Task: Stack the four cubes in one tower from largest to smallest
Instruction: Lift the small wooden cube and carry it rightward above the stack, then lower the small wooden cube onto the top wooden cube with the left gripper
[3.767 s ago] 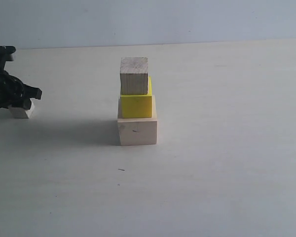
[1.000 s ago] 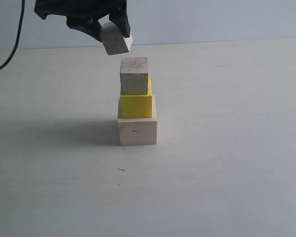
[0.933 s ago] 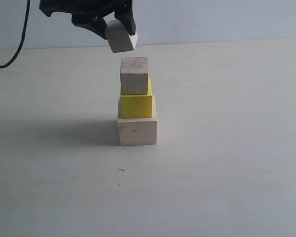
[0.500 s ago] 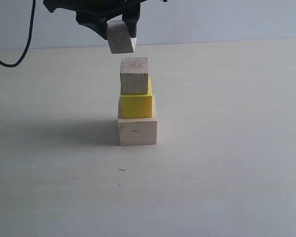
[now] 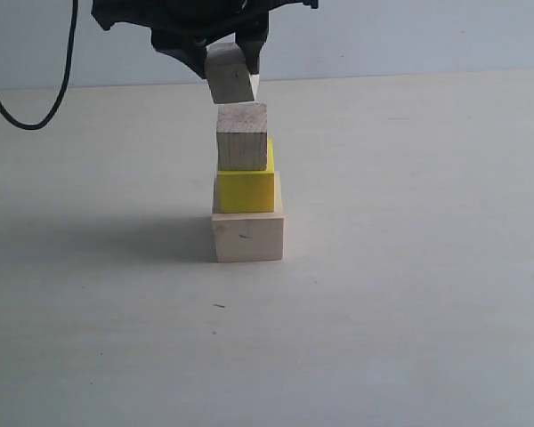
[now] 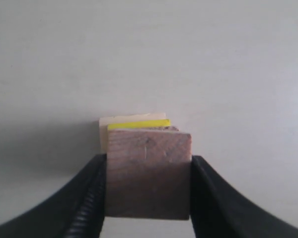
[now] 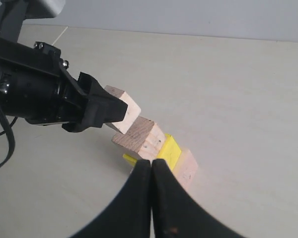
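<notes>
Although parked higher and to the left of the stack a second ago, now brings the smallest cube [image 5: 230,76] over the top of the brown cube [image 5: 242,136], with almost no gap left between the two. Travels rightward and downward over that second, with the left gripper [image 5: 224,55] pinching the smallest cube by two opposite sides throughout.

Means three of four levels stand done: large pale cube [image 5: 247,236] on the table [image 5: 409,267], yellow cube [image 5: 246,189] on it, brown cube on that. Leaves only the last placement.

Holds the smallest cube tilted, one lower corner dipping toward the brown cube; cannot tell whether touching yet. Sits slightly left of the brown cube's centre in the exterior view. Appears in line over the stack in the left wrist view, clamped between both black fingers [image 6: 89,198].

Judged: calls for levelling and a small shift right before release; otherwise risks a slide off the top or a nudge to the stack.

Shows the right gripper [image 7: 151,168] pressed together on nothing, out of the exterior view.
</notes>
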{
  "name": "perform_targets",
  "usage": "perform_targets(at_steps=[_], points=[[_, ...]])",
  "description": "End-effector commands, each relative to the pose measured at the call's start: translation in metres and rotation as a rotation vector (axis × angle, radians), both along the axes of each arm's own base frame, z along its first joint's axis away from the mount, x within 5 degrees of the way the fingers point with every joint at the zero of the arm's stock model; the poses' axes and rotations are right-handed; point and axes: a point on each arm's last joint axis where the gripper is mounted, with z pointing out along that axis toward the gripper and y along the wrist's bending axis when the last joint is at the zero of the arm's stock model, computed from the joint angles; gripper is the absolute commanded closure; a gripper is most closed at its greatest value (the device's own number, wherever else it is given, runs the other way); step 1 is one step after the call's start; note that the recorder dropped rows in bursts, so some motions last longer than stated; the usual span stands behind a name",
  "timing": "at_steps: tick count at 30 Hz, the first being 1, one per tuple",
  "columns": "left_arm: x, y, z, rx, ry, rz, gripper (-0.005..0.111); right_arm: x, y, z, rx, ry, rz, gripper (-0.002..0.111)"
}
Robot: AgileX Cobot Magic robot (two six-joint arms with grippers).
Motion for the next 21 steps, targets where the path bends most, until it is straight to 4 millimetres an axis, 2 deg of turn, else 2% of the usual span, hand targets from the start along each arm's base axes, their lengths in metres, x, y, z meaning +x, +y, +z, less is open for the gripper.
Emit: perform_targets(at_steps=[1, 21], points=[[0.0003, -0.0071, -0.0055, 0.009, 0.001, -0.006, 0.107, -0.0005, -0.0008, -0.0009, -0.004, -0.005, 0.001, 0.108], [-0.0018, -0.0153, -0.0136, 0.030, 0.008, -0.025, 0.107, -0.0008, -0.0007, -0.0011, -0.005, -0.002, 0.003, 0.108]])
